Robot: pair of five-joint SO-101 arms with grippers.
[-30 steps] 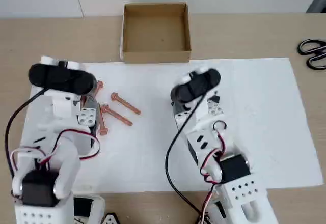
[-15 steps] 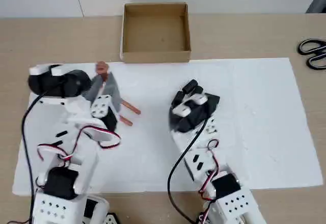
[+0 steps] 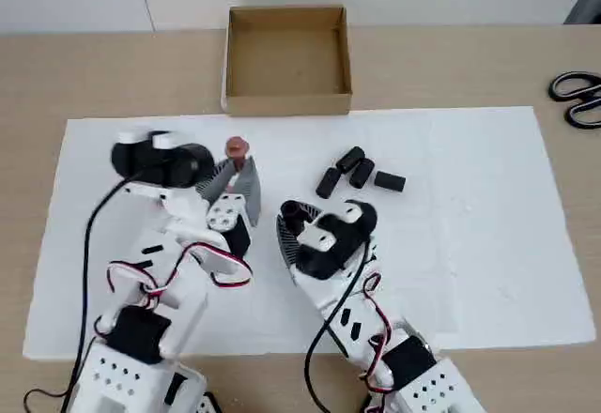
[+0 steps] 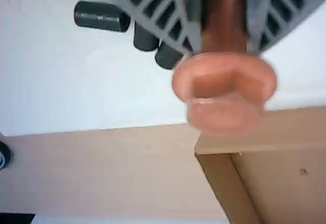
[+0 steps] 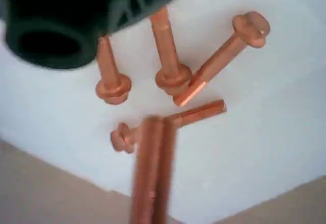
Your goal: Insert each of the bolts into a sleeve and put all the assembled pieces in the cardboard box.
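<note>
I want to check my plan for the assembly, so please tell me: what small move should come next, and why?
Probably bring the left gripper and its bolt toward the sleeve in the right gripper, lining the shank up with the bore. Each gripper holds one part, the two parts are apart, and the sleeve's open end is free.

Matt copper-coloured bolt (image 4: 224, 89), matt black plastic sleeves (image 3: 362, 173), plain brown cardboard box (image 3: 286, 105), matt white sheet (image 3: 470, 225), smooth wood-look table (image 3: 451, 66)
</note>
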